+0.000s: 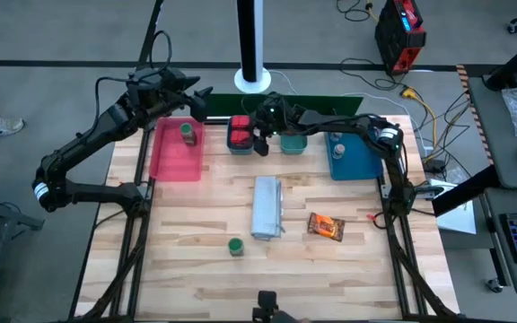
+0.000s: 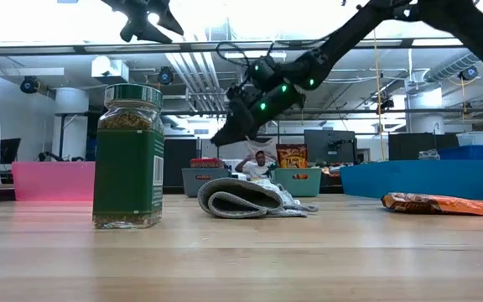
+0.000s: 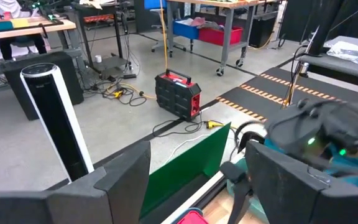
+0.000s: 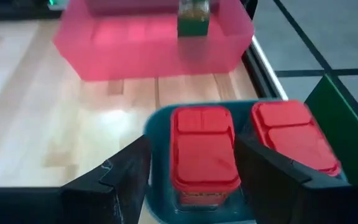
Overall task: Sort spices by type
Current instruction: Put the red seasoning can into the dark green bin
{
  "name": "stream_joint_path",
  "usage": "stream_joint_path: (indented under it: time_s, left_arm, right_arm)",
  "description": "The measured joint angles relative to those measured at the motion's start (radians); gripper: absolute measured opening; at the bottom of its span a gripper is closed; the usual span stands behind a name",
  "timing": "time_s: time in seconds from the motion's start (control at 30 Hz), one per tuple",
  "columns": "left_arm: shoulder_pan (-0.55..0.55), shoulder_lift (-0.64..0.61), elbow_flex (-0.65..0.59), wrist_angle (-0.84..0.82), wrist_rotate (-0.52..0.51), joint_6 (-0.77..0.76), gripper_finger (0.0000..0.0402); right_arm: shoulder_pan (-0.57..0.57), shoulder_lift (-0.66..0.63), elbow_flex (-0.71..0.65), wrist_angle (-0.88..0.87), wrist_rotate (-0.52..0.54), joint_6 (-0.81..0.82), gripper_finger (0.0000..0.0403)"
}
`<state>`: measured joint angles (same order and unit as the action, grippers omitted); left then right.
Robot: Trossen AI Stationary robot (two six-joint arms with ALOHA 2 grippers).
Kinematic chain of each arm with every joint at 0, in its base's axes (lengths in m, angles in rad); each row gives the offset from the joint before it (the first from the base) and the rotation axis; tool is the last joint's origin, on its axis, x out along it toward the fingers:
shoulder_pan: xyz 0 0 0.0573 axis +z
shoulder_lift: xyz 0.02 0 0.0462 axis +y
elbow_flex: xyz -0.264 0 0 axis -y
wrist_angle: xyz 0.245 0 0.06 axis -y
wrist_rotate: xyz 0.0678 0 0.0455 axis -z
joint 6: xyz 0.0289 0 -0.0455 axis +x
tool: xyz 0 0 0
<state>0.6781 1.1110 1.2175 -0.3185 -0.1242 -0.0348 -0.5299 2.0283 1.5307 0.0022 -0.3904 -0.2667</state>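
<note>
Right gripper (image 1: 260,144) hovering over the small grey tray (image 1: 240,142) near the middle of the table's far edge, fingers (image 4: 114,180) spread apart on either side of one red box (image 4: 202,152), nothing gripped; whether they touch it cannot be told. Second red box (image 4: 294,134) just beside the first in the same tray.

Left gripper (image 1: 200,97) raised above the far left part of the table (image 1: 196,242), beyond the pink tray (image 1: 170,160), fingers (image 3: 120,180) wide and empty.

One green-lidded jar (image 1: 188,133) upright in the pink tray's far end. Another green-lidded jar (image 1: 235,246) upright on bare wood toward the near edge, left of centre. Orange-red packet (image 1: 326,225) flat toward the right edge. Grey-white folded bundle (image 1: 267,206) mid-table, between jar and packet. Teal tray (image 1: 293,141) and blue tray (image 1: 353,160) along the far edge, toward the far right corner.
</note>
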Motion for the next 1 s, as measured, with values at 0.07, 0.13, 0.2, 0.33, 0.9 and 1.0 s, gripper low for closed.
stream_joint_path:
  time_s: [0.07, 0.13, 0.2, 0.33, 0.9, 1.0]
  left_arm:
    - [0.000, 0.000, 0.000, -0.005, 0.000, 0.008, 0.0247]
    - [0.000, 0.000, 0.000, -0.015, 0.000, 0.029, 0.0247]
    - [0.000, 0.000, 0.000, -0.025, 0.000, 0.052, 0.0247]
    - [0.000, 0.000, 0.000, -0.030, 0.000, 0.094, 0.0247]
    - [0.000, 0.000, 0.000, -0.024, 0.000, 0.180, 0.0247]
    - [0.000, 0.000, 0.000, -0.025, 0.000, 0.175, 0.0247]
  right_arm:
    - [0.007, -0.034, 0.000, -0.036, 0.000, 0.020, 0.0215]
    - [0.022, -0.066, 0.000, -0.047, 0.000, 0.041, 0.0210]
    - [0.039, -0.089, 0.001, -0.066, -0.002, 0.076, 0.0199]
    - [0.071, -0.094, 0.001, -0.132, -0.002, 0.191, 0.0152]
    - [0.078, 0.007, 0.000, -0.123, 0.086, 0.348, 0.0009]
    - [0.078, 0.018, -0.001, -0.117, 0.143, 0.357, 0.0009]
